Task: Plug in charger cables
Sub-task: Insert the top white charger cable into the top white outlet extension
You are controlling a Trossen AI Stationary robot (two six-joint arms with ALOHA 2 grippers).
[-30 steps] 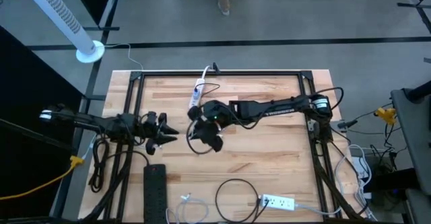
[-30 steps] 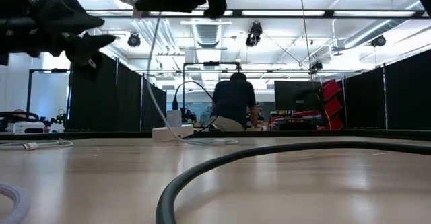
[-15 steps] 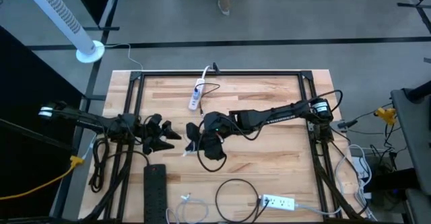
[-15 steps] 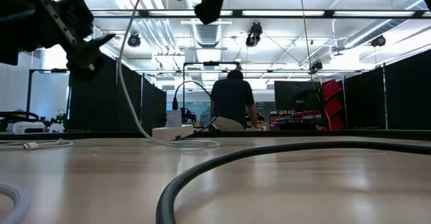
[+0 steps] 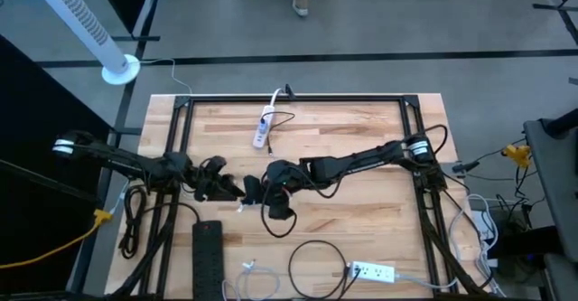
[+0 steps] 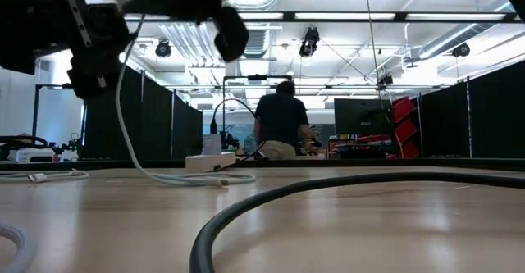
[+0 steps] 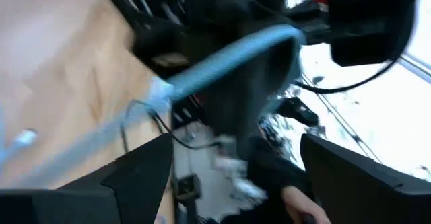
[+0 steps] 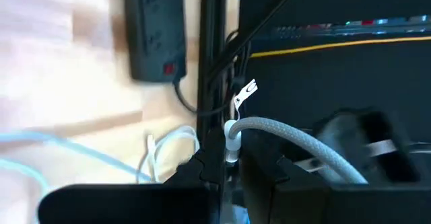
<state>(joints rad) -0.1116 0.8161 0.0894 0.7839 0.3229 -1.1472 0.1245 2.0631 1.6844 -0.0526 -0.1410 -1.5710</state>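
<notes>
I see my right hand (image 5: 256,191) pinching a white cable (image 8: 289,140); left hand (image 5: 233,189), at its nine o'clock, spread.

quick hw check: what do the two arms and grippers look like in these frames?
Both arms are dark, near black, slim and jointed. The right arm carries pale lettering along its forearm, and black cable loops at its base. Its gripper, the right gripper, has two blocky black fingers. The left gripper has broad, flat dark fingers.
</notes>
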